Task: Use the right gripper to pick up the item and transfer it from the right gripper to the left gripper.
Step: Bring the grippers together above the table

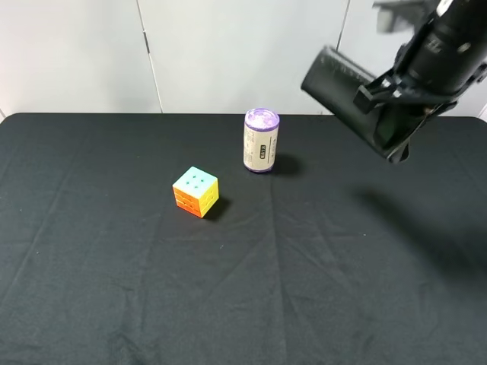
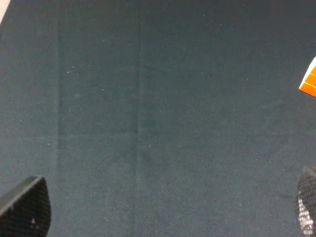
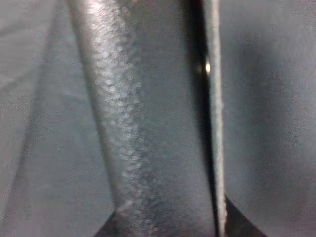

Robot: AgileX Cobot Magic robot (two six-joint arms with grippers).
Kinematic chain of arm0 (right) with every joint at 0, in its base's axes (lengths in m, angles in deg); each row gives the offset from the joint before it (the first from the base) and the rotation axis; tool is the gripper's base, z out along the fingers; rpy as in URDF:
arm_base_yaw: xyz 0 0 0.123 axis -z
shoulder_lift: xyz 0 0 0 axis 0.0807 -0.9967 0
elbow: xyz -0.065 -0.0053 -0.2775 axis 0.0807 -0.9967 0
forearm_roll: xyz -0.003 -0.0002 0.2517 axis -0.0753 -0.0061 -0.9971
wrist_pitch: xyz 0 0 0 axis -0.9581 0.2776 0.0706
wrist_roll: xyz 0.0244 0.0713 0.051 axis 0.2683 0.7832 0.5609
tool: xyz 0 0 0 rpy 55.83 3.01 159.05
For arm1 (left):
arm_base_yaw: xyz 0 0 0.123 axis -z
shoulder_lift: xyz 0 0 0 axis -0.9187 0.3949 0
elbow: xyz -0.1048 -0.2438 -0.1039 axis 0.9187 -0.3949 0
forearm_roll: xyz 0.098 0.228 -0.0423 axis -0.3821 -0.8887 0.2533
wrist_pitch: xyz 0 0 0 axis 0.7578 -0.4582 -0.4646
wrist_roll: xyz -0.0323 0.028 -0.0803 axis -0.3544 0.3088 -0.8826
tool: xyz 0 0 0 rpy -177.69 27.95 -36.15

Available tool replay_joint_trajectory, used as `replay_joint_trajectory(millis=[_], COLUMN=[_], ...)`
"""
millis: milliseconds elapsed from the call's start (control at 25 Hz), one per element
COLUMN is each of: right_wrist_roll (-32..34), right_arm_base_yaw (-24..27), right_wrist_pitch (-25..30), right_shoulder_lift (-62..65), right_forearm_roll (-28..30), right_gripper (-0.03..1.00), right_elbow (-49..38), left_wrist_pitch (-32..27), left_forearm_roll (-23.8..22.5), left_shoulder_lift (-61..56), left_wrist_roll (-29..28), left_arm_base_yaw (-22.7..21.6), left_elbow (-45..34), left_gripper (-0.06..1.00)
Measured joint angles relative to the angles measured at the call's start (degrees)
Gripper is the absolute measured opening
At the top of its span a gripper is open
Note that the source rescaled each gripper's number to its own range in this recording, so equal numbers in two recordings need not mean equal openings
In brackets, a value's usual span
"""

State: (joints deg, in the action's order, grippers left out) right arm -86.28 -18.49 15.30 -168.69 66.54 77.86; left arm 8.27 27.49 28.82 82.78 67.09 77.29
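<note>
Right arm (image 1: 449, 42) is up high at the far right corner, slanting down and in from the top edge toward the middle of the desk (image 1: 114, 266). The right tool (image 1: 388, 99) is clamped across the pouch (image 1: 335, 80), and the pouch is off the desk, well up in the air. It hangs tilted: one end pokes up and left against the white wall, the other dips down to the right past the tool. A soft shadow lies on the cloth under it, on the right side.

From the right wrist camera the pouch (image 3: 148, 123) fills about the middle half, a long grainy black surface running away from the lens, with a thin seam edge along one side.

The left tool (image 2: 167, 210) looks at a slant down at bare black cloth. Its fingertips (image 2: 27, 210) sit at opposite edges of that view, spread wide, nothing between them. A corner of the cube (image 2: 309, 81) peeks in at the side. From the high camera this tool isn't in sight.

On the desk, the cube (image 1: 195, 192) sits left of centre. The cylinder (image 1: 261, 140) stands upright behind it, to its right, near the back edge. The two are apart, and both are well clear of the raised pouch.
</note>
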Motion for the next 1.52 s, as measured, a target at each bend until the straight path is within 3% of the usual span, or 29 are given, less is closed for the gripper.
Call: replay_joint_trajectory(millis=[160,320,680,840,1040,1520], right_wrist_roll=[-7.47,-14.36,-24.54,-30.13,-34.66,-40.51], right_arm_base_yaw=[-0.24,-4.07,-12.9,-15.23,-17.8,-18.64], right_wrist_pitch=[0.16,0.16,0.38,0.32,0.32,-2.8], right_shoulder_lift=[3.18,4.27,4.2,4.2,4.2,4.2], right_forearm_roll=[-2.82,-2.94,-0.15,-0.15,-0.7,-1.14], right_gripper=[0.0,0.0,0.0,0.0,0.0,0.0], right_elbow=[0.0,-1.78,-4.51,-4.51,-4.51,-4.51], left_wrist_pitch=[0.0,-0.14,-3.01,-2.15,1.01,20.38], left_forearm_roll=[1.21,4.52,13.3,16.32,16.55,16.67], left_shoulder_lift=[0.0,0.67,21.02,27.9,35.62,56.21], left_wrist_roll=[0.75,4.84,19.31,23.28,25.22,31.52], left_arm_base_yaw=[0.0,0.0,0.47,7.13,19.43,42.59], left_elbow=[0.0,2.75,15.71,18.34,18.63,18.63], left_gripper=[0.99,0.99,0.99,0.99,0.99,0.99])
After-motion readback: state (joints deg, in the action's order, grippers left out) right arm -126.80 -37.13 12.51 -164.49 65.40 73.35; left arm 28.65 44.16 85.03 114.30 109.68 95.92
